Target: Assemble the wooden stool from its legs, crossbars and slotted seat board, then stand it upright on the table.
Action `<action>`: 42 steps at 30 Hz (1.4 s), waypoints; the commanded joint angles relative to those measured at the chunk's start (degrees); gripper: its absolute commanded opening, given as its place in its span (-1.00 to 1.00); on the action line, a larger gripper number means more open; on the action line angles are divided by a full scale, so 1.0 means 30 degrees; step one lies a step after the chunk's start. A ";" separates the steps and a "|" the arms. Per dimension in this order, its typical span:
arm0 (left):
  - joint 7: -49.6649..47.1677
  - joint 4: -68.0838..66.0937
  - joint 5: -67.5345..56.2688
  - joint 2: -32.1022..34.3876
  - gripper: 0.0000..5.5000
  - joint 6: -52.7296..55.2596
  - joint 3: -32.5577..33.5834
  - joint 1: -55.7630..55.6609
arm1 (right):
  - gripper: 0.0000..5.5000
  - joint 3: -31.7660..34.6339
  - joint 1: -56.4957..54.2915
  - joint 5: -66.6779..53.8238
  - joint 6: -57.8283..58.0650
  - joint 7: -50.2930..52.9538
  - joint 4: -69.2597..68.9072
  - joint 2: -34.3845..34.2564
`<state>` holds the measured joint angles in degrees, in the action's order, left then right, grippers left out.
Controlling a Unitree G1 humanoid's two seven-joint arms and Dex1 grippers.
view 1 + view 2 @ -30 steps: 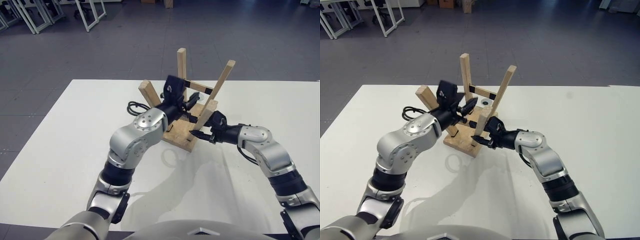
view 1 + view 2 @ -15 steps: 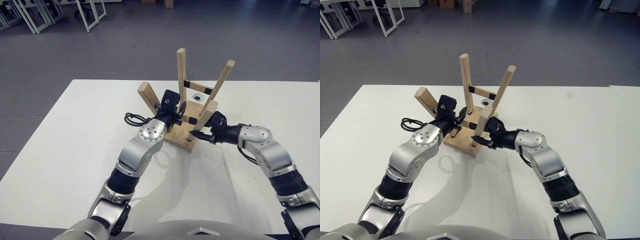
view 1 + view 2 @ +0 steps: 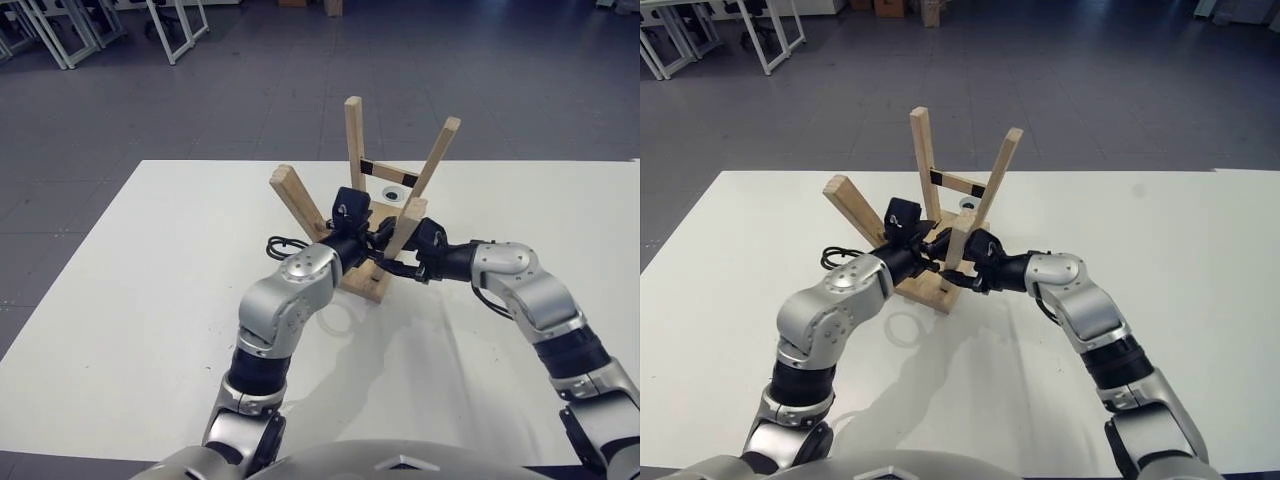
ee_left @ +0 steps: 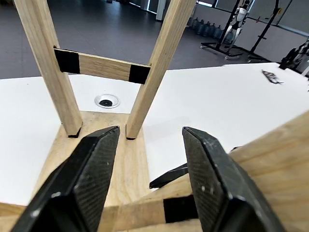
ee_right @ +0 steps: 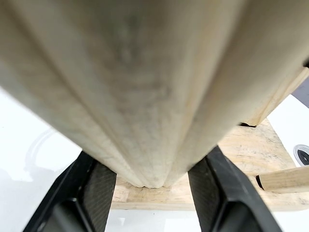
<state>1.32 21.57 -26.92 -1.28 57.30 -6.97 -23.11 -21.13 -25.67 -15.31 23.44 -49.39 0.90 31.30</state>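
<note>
Counter [image 3: 130,300]: a white surface that carries the stool. The stool sits toward 12 o'clock of the counter's middle.
Stool: upside down, with the seat board lying flat on the counter and four legs pointing up.
Left leg [image 3: 297,203]: a short-looking wooden post at the stool's 9 o'clock side. It leans outward toward 10 o'clock.
Left gripper [image 3: 370,240]: comes in from 8 o'clock and sits low among the legs, above the seat board. Its black jaws stand apart with nothing between them. The left wrist view looks through the gap at the two far legs.
Seat board [image 3: 925,290]: pale wood, flat on the counter, partly hidden by both grippers.
Far left leg [image 3: 355,140]: stands almost straight up at 12 o'clock, its foot set in the board.
Crossbar [image 3: 392,172]: a thin bar with black-wrapped ends that joins the two far legs partway up.
Near right leg [image 3: 405,225]: at the stool's 5 o'clock corner, tilted slightly toward 1 o'clock.
Right gripper [image 3: 402,268]: comes in from 4 o'clock at the base of the near right leg. Its jaws are closed around that leg, one on each side, just above the board.
Far right leg [image 3: 437,150]: leans outward toward 1 o'clock.
Cable hole [image 4: 107,101]: a round fitting in the counter, just behind the board.
</note>
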 commanded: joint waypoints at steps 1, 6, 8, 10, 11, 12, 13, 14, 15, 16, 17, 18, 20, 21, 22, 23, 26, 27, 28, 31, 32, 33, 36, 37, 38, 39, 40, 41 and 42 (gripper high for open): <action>-0.0069 0.1738 -0.2860 0.0800 -0.12 0.1934 0.4977 -0.3573 | -0.26 -0.2898 0.1903 0.1949 0.2139 -0.2130 0.4665 0.0705; -0.2640 0.1696 -0.9726 0.2479 -0.12 0.2166 1.2283 -0.8925 | -0.26 -0.2100 0.1880 0.1430 0.1003 -0.2743 0.5469 0.0967; -0.3948 0.0894 -1.0399 0.4751 -0.12 0.2018 1.4412 -1.0478 | -0.26 -0.1946 0.2124 0.1277 0.0724 -0.2845 0.5289 0.1112; -0.4231 -0.0339 -0.8134 0.7614 -0.12 0.2149 1.4581 -0.9458 | -0.26 -0.1796 0.2468 0.1072 0.0634 -0.2745 0.4875 0.1224; -0.4236 -0.1148 -0.6439 0.8520 -0.12 0.1936 1.3883 -0.7412 | -0.26 -0.1768 0.2632 0.0934 0.0716 -0.2672 0.4455 0.1252; -0.4158 -0.1887 -0.5227 0.8789 -0.12 0.1507 1.3412 -0.5549 | -0.26 -0.1805 0.2742 0.0857 0.0761 -0.2630 0.4113 0.1257; -0.3747 -0.2619 -0.4247 0.8815 -0.12 0.0893 1.2733 -0.3750 | -0.26 -0.1897 0.2821 0.0845 0.0757 -0.2603 0.3815 0.1250; -0.3120 -0.3749 -0.3122 0.8757 -0.12 -0.0121 1.1712 -0.2212 | -0.26 -0.1969 0.2859 0.0828 0.0770 -0.2588 0.3538 0.1259; -0.2429 -0.5022 -0.2112 0.8687 -0.12 -0.1275 1.0759 -0.1264 | -0.26 -0.2019 0.2915 0.0815 0.0773 -0.2569 0.3328 0.1278; -0.1685 -0.6428 -0.1158 0.8759 -0.12 -0.2331 0.9790 -0.0638 | -0.26 -0.2037 0.3011 0.0780 0.0783 -0.2569 0.3101 0.1339; -0.1086 -0.7615 -0.0412 0.8849 -0.12 -0.3314 0.9175 -0.0280 | -0.26 -0.2076 0.2996 0.0766 0.0783 -0.2624 0.3005 0.1374; -0.0654 -0.8813 0.0190 0.8972 -0.12 -0.4181 0.8903 -0.0150 | -0.26 -0.2110 0.2939 0.0774 0.0763 -0.2675 0.2990 0.1397; -0.1013 -1.1443 0.2529 0.9638 -0.12 -0.6280 0.7869 -0.0256 | -0.26 -0.2109 0.2884 0.0779 0.0747 -0.2686 0.2906 0.1438; -0.1522 -1.1923 0.3530 0.9577 -0.12 -0.7064 0.7357 -0.0474 | -0.26 -0.2105 0.2899 0.0779 0.0733 -0.2695 0.2818 0.1477; -0.1785 -1.1839 0.4162 0.9025 -0.12 -0.7596 0.6713 -0.0790 | -0.26 -0.2102 0.2928 0.0758 0.0761 -0.2688 0.2687 0.1506; -0.1637 -1.1488 0.4329 0.8018 -0.12 -0.7911 0.5954 -0.1205 | -0.26 -0.2095 0.2952 0.0725 0.0794 -0.2695 0.2556 0.1542; 0.3979 -0.5391 -0.1224 0.3336 -0.12 -0.6024 0.1231 -0.1067 | -0.26 -0.2162 0.2633 0.0699 0.0852 -0.2911 0.2483 0.1621; 0.5263 -0.2513 -0.3257 0.2438 -0.12 -0.4511 -0.1008 -0.0333 | -0.26 -0.2238 0.2349 0.0729 0.0844 -0.3095 0.2588 0.1656; 0.5801 -0.0648 -0.4244 0.1979 -0.12 -0.3349 -0.2530 0.0321 | -0.26 -0.2274 0.2130 0.0762 0.0815 -0.3223 0.2686 0.1687; 0.5879 0.0687 -0.3805 0.2910 -0.12 -0.2029 -0.3050 0.1782 | -0.26 -0.2198 0.1903 0.0728 0.0734 -0.3368 0.2861 0.1722; 0.5990 0.0679 -0.3579 0.3530 -0.12 -0.1730 -0.2437 0.2032 | -0.26 -0.2147 0.1987 0.0719 0.0728 -0.3355 0.2831 0.1708; 0.6017 0.0524 -0.3365 0.4016 -0.12 -0.1478 -0.1704 0.2197 | -0.26 -0.2090 0.2091 0.0683 0.0747 -0.3334 0.2778 0.1648; 0.5149 -0.1037 -0.1501 0.5849 -0.12 -0.1446 0.0950 0.2809 | -0.26 -0.1815 0.2842 0.0478 0.0198 -0.2935 0.1850 0.1397; 0.4890 -0.1455 -0.1009 0.6447 -0.12 -0.1459 0.1966 0.3078 | -0.26 -0.1754 0.3348 0.0445 -0.0149 -0.2741 0.1192 0.1458; 0.4734 -0.1750 -0.0719 0.6997 -0.12 -0.1493 0.2842 0.3327 | -0.26 -0.1781 0.3912 0.0390 -0.0300 -0.2586 0.0457 0.1621; 0.4546 -0.2071 -0.0572 0.7459 -0.12 -0.1536 0.3851 0.3517 | -0.26 -0.1993 0.4657 0.0397 -0.0255 -0.2485 -0.0457 0.1962; 0.4358 -0.2346 -0.0458 0.7807 -0.12 -0.1553 0.4698 0.3569 | -0.26 -0.2283 0.5341 0.0560 -0.0143 -0.2336 -0.1167 0.2291; 0.4156 -0.2601 -0.0330 0.8012 -0.12 -0.1636 0.5318 0.3529 | -0.26 -0.2734 0.5889 0.0927 -0.0074 -0.2254 -0.1609 0.2611; 0.3992 -0.2788 -0.0226 0.8064 -0.12 -0.1687 0.5653 0.3409 | -0.26 -0.3187 0.6282 0.1364 -0.0018 -0.2179 -0.1867 0.2845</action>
<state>14.50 14.95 -28.66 21.32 52.17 6.53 -13.05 -19.71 -17.44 -18.74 17.13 -54.18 -6.40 36.92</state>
